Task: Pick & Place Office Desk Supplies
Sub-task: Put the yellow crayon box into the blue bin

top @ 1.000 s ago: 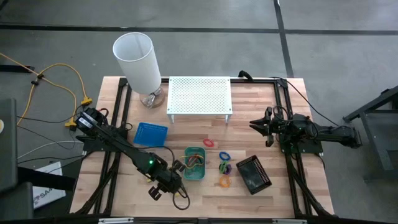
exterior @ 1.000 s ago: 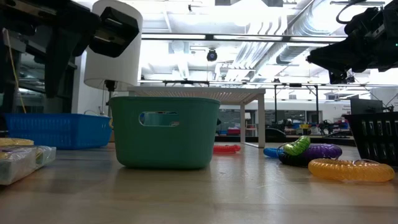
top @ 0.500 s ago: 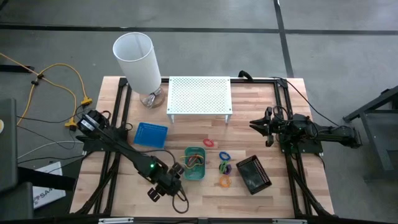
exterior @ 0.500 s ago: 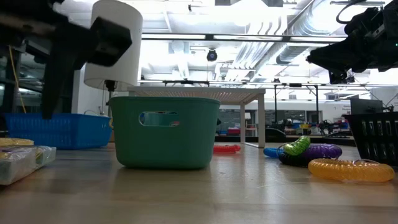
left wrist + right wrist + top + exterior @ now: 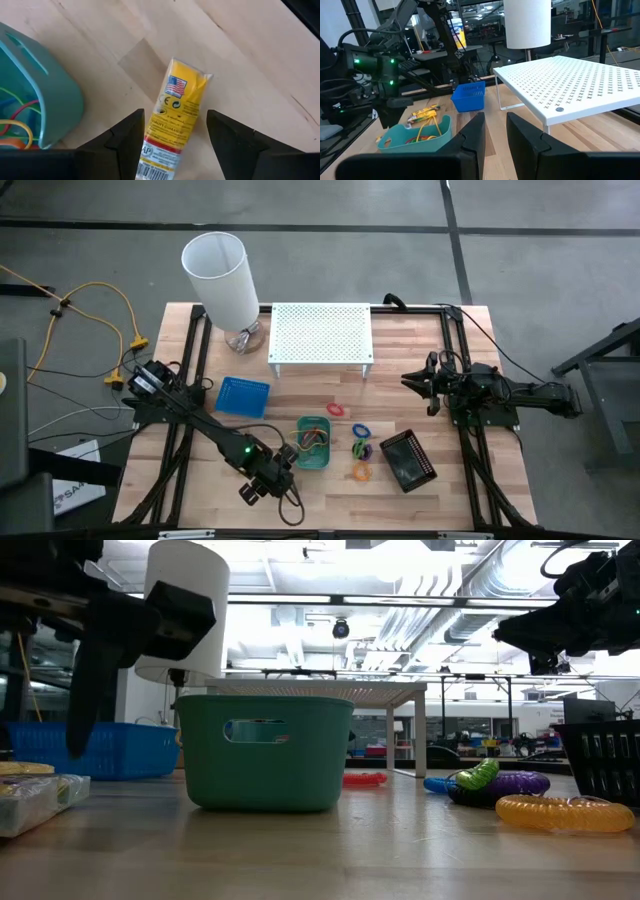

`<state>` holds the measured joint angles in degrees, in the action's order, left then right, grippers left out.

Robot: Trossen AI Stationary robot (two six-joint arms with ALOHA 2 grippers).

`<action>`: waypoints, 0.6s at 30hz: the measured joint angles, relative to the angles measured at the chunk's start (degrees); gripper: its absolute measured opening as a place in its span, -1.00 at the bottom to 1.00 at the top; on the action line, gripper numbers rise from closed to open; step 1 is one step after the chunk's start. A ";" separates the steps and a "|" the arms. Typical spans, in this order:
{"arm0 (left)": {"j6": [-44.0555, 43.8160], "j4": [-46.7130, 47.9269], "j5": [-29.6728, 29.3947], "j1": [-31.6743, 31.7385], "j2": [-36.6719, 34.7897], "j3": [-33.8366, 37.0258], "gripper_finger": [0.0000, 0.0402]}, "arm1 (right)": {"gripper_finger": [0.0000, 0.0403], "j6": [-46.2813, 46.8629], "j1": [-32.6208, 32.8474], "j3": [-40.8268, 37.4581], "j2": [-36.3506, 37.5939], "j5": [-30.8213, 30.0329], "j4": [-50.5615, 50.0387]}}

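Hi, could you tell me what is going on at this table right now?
The left claw is open above a yellow packet lying on the wood beside the green tray, with one finger on each side of it and no grip. That tray holds thin coloured bands. A few coloured rings lie loose next to it, near the black tray; the blue tray sits farther back. The right claw waits on the table's right side.
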<state>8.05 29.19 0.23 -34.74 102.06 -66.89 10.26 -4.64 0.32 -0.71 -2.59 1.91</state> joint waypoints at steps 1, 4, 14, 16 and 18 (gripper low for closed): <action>-0.24 0.02 0.02 0.01 0.12 0.00 0.02 | -0.67 0.00 0.01 -0.01 0.00 0.00 0.00; -0.30 0.14 -0.04 0.02 0.20 0.00 0.02 | -0.67 0.02 0.00 -0.02 0.00 0.00 0.00; -0.37 0.36 -0.08 0.02 2.49 -0.04 0.02 | -0.67 0.01 0.01 -0.02 0.00 0.00 0.00; -0.39 0.28 0.07 0.21 2.87 -0.02 0.02 | -0.67 0.00 0.00 -0.01 0.02 0.00 0.00; -0.39 0.19 0.13 0.38 2.90 -0.02 0.02 | -0.67 0.00 0.00 -0.01 0.01 0.00 0.00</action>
<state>7.66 29.38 0.36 -34.36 104.95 -66.92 10.26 -4.64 0.30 -0.70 -2.59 1.91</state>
